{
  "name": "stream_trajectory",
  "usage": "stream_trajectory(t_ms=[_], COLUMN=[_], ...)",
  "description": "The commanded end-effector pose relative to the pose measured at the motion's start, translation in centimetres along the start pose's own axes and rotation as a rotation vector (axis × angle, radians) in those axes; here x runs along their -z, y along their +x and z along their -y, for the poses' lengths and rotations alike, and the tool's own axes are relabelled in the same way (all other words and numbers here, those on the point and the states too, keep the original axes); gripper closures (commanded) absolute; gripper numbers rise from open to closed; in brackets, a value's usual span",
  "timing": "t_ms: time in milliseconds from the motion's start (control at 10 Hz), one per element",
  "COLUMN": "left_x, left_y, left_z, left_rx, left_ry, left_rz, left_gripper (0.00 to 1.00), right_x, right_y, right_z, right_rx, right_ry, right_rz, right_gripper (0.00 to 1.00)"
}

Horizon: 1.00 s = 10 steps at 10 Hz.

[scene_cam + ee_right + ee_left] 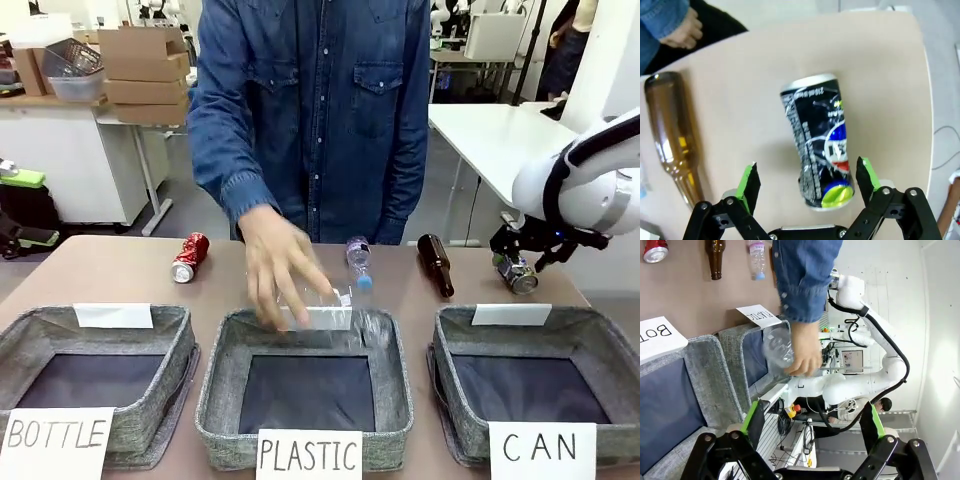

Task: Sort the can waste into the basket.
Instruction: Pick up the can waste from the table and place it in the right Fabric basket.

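Note:
A dark blue can point(816, 145) with a red-white logo lies on its side on the table at the far right point(518, 274). My right gripper point(807, 182) hangs open over it, and the can's near end sits between the green pads without touching them; from the front this gripper point(522, 258) is low above the can. A red can point(189, 257) lies at the far left point(655, 250). The grey basket signed "CAN" point(590, 320) stands at the front right. My left gripper point(812, 422) is open and holds nothing.
A person's hand point(278, 265) holds a clear plastic bottle point(779, 346) over the middle "PLASTIC" basket point(222, 380). A brown bottle point(435, 264) lies left of the blue can, and a small plastic bottle point(358, 262) near the centre. The "BOTTLE" basket point(170, 375) stands front left.

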<state>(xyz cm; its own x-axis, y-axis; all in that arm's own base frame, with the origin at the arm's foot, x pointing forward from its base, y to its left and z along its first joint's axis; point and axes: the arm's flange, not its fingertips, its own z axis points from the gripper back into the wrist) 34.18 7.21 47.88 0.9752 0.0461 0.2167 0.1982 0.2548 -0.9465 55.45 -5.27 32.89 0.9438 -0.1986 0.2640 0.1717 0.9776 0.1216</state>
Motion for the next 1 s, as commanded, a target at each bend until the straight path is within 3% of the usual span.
stream_trajectory(t_ms=[0, 500, 600, 700, 800, 900], left_x=[-0.06, -0.06, -0.06, -0.06, -0.06, -0.06], left_y=[-0.04, -0.04, -0.04, -0.04, -0.04, -0.04], left_z=[0.19, 0.19, 0.19, 0.19, 0.19, 0.19], left_rx=[0.023, 0.023, 0.023, 0.023, 0.023, 0.023], left_ry=[-0.003, -0.003, -0.003, -0.003, -0.003, -0.003], left_rz=[-0.008, -0.008, -0.008, -0.008, -0.008, -0.008], left_gripper=[0.00, 0.00, 0.00, 0.00, 0.00, 0.00], right_x=[0.85, 1.64, 1.59, 1.61, 1.58, 1.50], right_y=[1.11, 1.01, 1.02, 1.00, 0.95, 0.91], right_z=[0.05, 0.09, 0.04, -0.07, -0.10, -0.08], right_rx=[0.017, 0.034, 0.027, 0.012, 0.007, 0.008], right_ry=[-0.032, -0.045, -0.057, -0.052, -0.060, -0.061], right_rz=[0.018, -0.021, -0.025, -0.044, -0.046, -0.044], right_gripper=[0.00, 0.00, 0.60, 0.60, 1.00, 0.65])
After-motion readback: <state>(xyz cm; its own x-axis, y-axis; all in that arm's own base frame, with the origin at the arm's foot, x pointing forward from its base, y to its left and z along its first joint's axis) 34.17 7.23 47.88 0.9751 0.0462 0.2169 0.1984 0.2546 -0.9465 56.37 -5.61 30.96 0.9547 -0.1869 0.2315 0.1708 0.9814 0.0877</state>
